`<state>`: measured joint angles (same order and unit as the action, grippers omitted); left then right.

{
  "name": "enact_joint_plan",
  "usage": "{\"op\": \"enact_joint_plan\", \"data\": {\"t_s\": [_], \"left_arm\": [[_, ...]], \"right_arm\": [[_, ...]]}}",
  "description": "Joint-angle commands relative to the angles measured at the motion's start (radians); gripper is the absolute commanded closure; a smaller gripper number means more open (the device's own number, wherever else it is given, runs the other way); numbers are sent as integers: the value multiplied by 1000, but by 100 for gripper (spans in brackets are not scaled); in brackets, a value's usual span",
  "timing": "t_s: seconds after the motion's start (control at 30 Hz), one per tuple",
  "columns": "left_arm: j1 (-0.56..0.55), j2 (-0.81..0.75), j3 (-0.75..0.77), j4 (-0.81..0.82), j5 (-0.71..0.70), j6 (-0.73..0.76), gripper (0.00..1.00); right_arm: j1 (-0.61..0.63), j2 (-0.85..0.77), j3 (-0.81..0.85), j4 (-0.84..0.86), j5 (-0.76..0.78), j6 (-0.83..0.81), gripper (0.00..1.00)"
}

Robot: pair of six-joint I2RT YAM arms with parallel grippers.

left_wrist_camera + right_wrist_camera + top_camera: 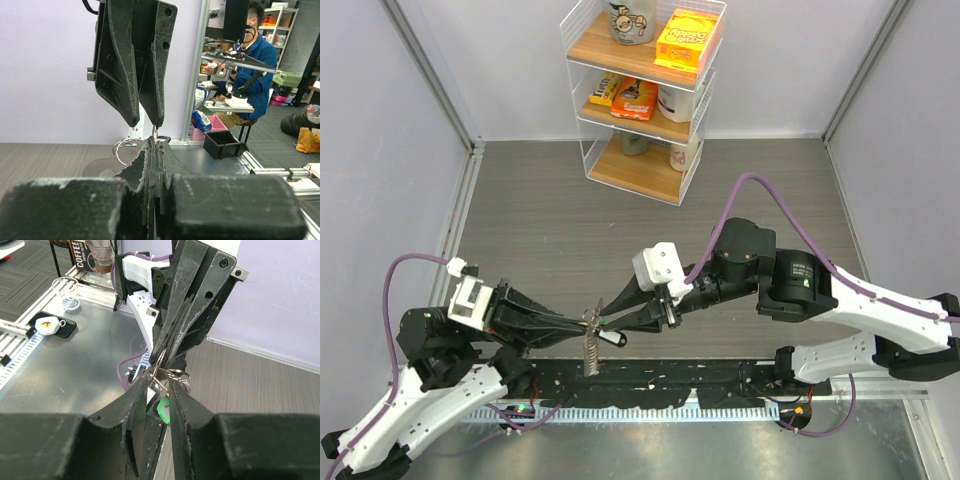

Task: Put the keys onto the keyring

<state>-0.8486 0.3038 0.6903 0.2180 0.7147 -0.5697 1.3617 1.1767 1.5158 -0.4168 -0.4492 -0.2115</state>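
Your two tools meet tip to tip above the near edge of the tabletop (540, 220), just in front of the arm bases. Your left tool (586, 322) is pinched fully closed, and the wrist views show thin wire coming out from between its tips, so it is gripping the keyring (592, 348). The chain hangs straight down below the meeting point.

Your right tool (612, 322) faces it from the opposite side. Its jaws stand a narrow gap apart. From its own wrist camera you see the wire rings (172, 374) looped right at that gap and the bright green piece (162, 411) hanging just below, between the two fingers. You cannot tell from these views whether the fingers are actually clamping anything or only bracketing the wire.

In the overhead view a small dark piece (614, 338) sits just beneath the right tool's tips, beside the chain (it is too small to tell whether that is a key's head). The keys cannot otherwise be made out with certainty, as the cluster at the tips is too tight and too tiny.
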Motion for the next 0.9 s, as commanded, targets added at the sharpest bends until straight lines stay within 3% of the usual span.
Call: {"op": "enact_joint_plan", "data": {"t_s": [0.0,0.33,0.5,0.87], "left_arm": [[0,-11,3,69,-24,-10,100],[-1,-20,0,73,-34,-10,100],[0,-17,2,90,-41,-9,100],[0,-6,-2,141,-61,-21,100]], "right_arm": [[8,15,58,59,10,15,70],[14,41,86,43,-8,17,79],[17,55,98,15,-20,11,95],[22,21,0,64,-49,20,95]]}}
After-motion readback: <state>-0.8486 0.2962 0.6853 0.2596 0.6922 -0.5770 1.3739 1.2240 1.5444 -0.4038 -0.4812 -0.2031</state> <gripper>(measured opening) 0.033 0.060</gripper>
